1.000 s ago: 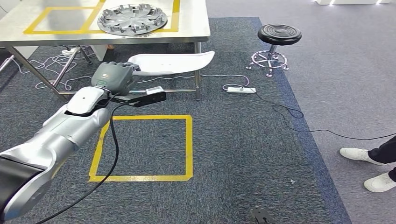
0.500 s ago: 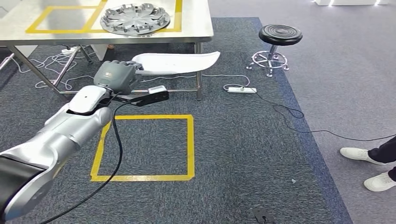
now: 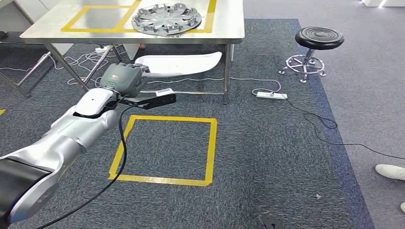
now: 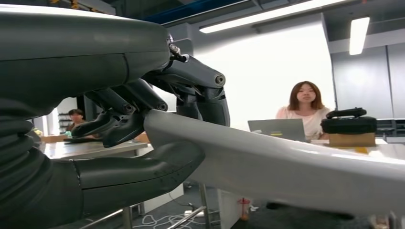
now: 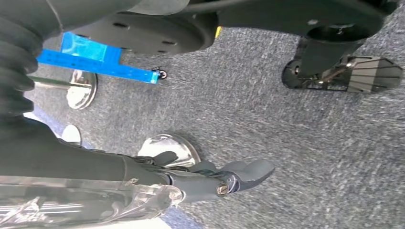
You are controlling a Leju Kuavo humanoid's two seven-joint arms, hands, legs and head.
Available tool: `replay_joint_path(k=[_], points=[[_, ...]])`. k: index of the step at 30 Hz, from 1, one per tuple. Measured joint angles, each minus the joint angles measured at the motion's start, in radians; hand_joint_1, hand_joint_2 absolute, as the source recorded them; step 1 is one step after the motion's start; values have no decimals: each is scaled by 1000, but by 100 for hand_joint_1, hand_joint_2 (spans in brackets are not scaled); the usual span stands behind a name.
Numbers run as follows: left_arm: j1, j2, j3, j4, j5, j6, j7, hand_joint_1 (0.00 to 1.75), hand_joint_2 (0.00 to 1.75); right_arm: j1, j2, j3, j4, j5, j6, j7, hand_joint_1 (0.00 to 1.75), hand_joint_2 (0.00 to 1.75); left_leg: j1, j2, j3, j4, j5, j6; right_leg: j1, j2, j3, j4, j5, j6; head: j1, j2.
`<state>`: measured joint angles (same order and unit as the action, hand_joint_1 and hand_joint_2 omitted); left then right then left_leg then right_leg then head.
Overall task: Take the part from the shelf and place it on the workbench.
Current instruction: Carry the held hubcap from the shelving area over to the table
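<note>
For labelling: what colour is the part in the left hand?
White part, held by the left hand; clearest in the head view.

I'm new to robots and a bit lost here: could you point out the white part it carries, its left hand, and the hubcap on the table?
white part (image 3: 184, 63), head view, middle of its top face.
left hand (image 3: 122, 78), head view, grey back.
hubcap (image 3: 166, 18), head view, centre hub.

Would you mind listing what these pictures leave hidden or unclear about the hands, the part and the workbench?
- Left hand, head view: its fingers are hidden under its own grey cover; the left wrist view shows them gripping the white part.
- White part, left wrist view: its far end runs off the picture edge.
- Workbench, head view: its far side and the wheel cover are cut by the top edge.
- Right hand, right wrist view: I cannot tell its grip.
</note>
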<state>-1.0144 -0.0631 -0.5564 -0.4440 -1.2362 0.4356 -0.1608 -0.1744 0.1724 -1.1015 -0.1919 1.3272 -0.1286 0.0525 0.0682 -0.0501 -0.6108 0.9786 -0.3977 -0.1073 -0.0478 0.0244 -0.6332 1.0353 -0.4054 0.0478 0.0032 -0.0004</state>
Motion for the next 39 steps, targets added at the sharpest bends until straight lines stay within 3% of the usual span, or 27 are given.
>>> replay_joint_path(k=[3,4,6,10,11,13,15,17,19,27,39], points=[[0,-1,-1,0,1,0,0,175,175,1,0,0,0,-3,1,-1,0,175,-15,35,-98,192,-86,13,7,-17,3,-2,-3,-13,-4,0],[3,-1,-1,0,1,-1,0,175,175,1,0,0,0,-5,1,-2,0,175,-18,36,-129,249,-102,16,9,-22,4,-2,-5,-15,-4,0],[7,1,-1,0,2,-2,0,175,175,1,0,0,0,-8,2,-5,0,175,-22,36,-155,293,-105,21,13,-26,5,-2,-6,-16,-4,0],[8,2,-1,0,2,-2,0,175,175,1,0,0,0,-9,3,-7,0,175,-24,36,-148,272,-82,25,13,-27,6,-2,-7,-15,-4,0],[8,2,0,0,2,-2,0,175,175,1,0,0,0,-9,3,-9,0,175,-25,36,-133,240,-60,28,14,-27,7,-2,-8,-13,-4,0],[6,2,0,0,3,-2,-1,175,175,0,0,0,0,-8,3,-12,0,175,-30,44,-71,109,-6,40,19,-30,7,0,-12,-2,-2,0],[8,2,0,0,3,-2,-2,175,175,2,0,0,0,-7,4,-12,0,175,-33,50,-31,22,18,47,24,-31,7,-3,-12,-2,1,0],[10,3,0,0,3,-2,-2,175,175,3,0,0,0,-7,4,-11,0,175,-34,46,-32,20,19,51,24,-33,12,-12,-7,-10,2,0],[10,4,-1,0,3,-2,-2,175,175,1,0,0,0,-7,4,-10,0,175,-36,42,-32,20,18,58,24,-37,19,-21,-5,-7,3,0],[9,5,-1,0,3,-2,-2,175,175,-1,0,0,0,-7,4,-9,0,175,-43,40,-32,20,18,68,18,-43,26,-35,0,28,3,0],[9,4,-1,0,3,-5,-2,175,175,0,0,0,0,-8,3,-9,0,175,-42,40,-32,19,22,66,19,-42,20,-28,0,29,2,0]])
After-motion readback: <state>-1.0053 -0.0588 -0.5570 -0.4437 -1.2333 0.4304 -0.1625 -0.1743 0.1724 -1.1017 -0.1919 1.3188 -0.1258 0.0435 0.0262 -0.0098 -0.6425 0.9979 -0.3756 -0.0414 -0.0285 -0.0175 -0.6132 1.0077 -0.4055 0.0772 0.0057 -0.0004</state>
